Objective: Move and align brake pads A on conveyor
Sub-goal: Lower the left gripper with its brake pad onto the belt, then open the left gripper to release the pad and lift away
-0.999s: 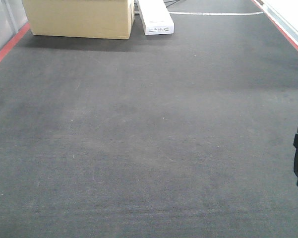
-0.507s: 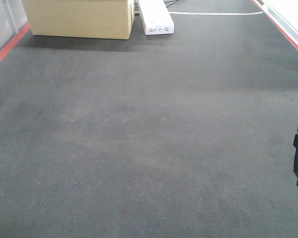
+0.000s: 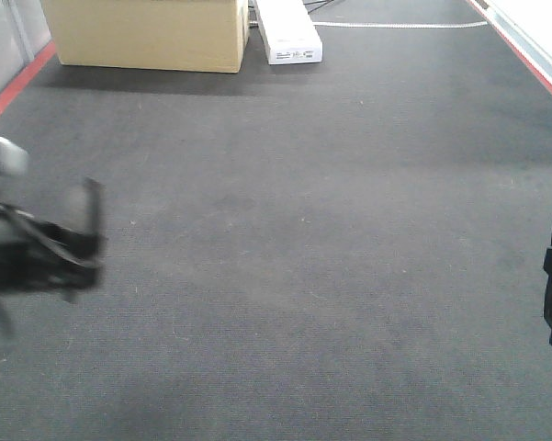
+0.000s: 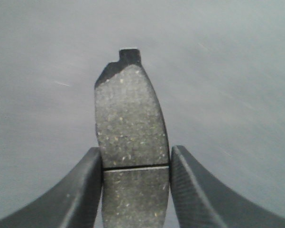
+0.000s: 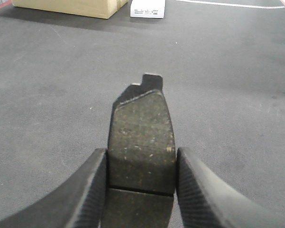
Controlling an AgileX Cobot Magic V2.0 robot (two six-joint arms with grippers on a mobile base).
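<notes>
Cardboard box point(image 3: 147, 35) far-left on conveyor point(image 3: 303, 230), white box point(image 3: 289, 37) just right of it. Left gripper point(image 4: 135, 161) over left side pinches left brake pad point(image 4: 130, 118); right gripper point(image 5: 141, 166) at right edge pinches right brake pad point(image 5: 142, 128).

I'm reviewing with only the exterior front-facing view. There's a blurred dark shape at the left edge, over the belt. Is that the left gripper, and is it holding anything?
Observer: Yes. The left wrist view shows the left gripper shut on a brake pad, clamped across its long edges at the groove.
Operator: And the right one? I see only a dark sliver at the right edge.
Observer: The right gripper is shut on a second brake pad, held the same way.
Operator: Which face shows?
Observer: Both pads show gritty faces to the wrist cameras, tabbed ends pointing away from the grippers.
</notes>
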